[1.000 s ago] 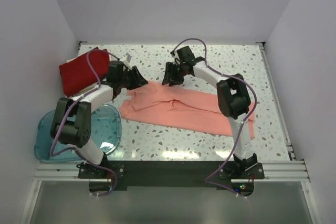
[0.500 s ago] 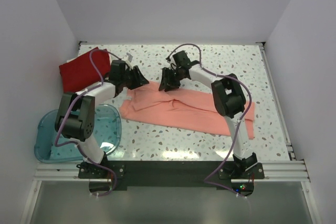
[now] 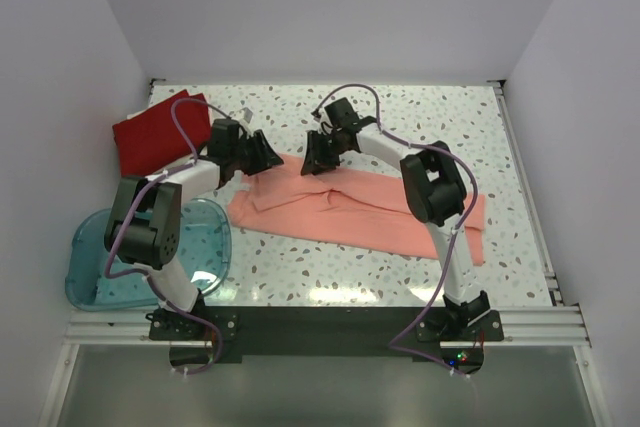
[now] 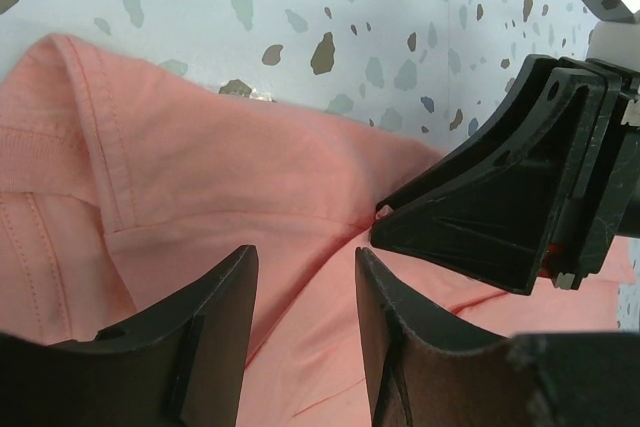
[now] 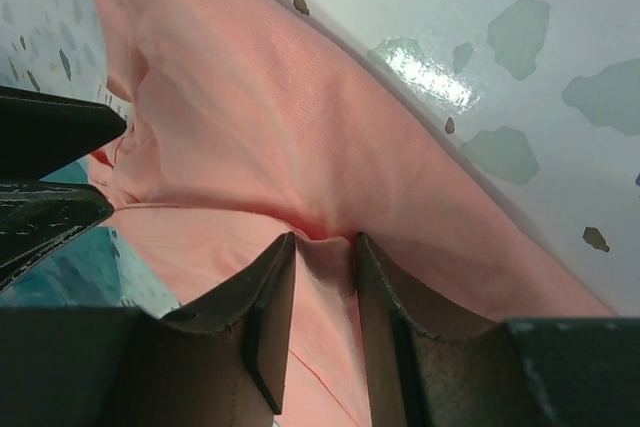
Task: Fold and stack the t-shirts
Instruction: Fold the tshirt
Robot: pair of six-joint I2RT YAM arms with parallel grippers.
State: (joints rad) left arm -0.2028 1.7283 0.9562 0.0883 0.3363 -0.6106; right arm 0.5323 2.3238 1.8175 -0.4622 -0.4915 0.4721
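Note:
A salmon-pink t-shirt [image 3: 350,205] lies spread out across the middle of the table. A deep red t-shirt [image 3: 152,133] lies folded at the back left. My left gripper [image 3: 266,153] is down on the pink shirt's back left edge. In the left wrist view the left gripper [image 4: 305,259] is open, with flat pink cloth [image 4: 200,187] under the gap. My right gripper [image 3: 314,159] is close beside it on the shirt's back edge. In the right wrist view the right gripper [image 5: 323,243] pinches a raised ridge of the pink cloth [image 5: 260,97].
A translucent blue tub [image 3: 120,262] stands at the near left, next to the left arm. White walls close in the speckled table [image 3: 450,127] on three sides. The two grippers' tips are only a short way apart.
My right gripper has shifted slightly left and toward the left gripper, and its jaws have narrowed onto a fold of the pink shirt. The left gripper has barely moved.

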